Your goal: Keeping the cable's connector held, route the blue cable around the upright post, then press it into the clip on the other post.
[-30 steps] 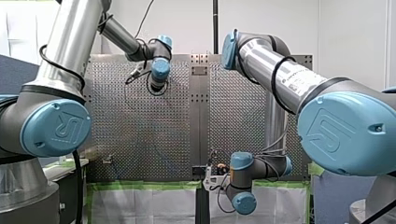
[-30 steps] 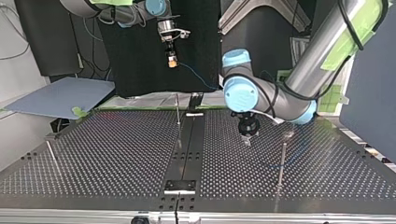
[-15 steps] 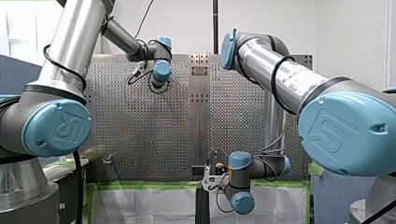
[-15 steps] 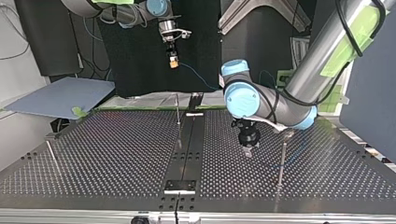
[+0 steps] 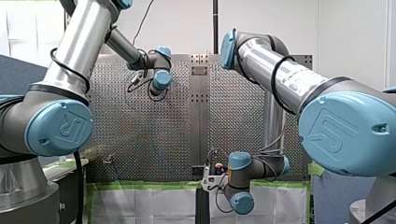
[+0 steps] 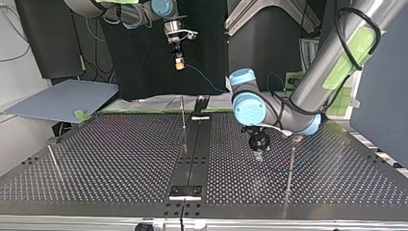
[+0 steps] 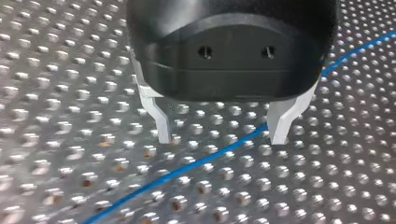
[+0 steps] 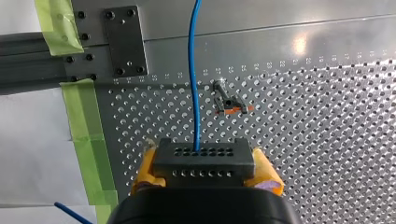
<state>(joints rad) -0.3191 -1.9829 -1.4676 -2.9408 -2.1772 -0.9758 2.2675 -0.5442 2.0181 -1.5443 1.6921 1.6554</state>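
Two parted left fingers (image 7: 161, 122) over cable (image 7: 196, 161)

Upright post (image 6: 290, 168) stands near left gripper (image 6: 258, 157).

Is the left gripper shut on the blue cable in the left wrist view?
No: the left gripper is open, its fingers standing apart, and the blue cable lies unclamped on the perforated table beneath them.

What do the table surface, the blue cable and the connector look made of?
Table: perforated metal, shiny, with bright glints. Blue cable: thin, smooth jacket, probably plastic. Connector: matte black block with rows of holes, likely moulded plastic.
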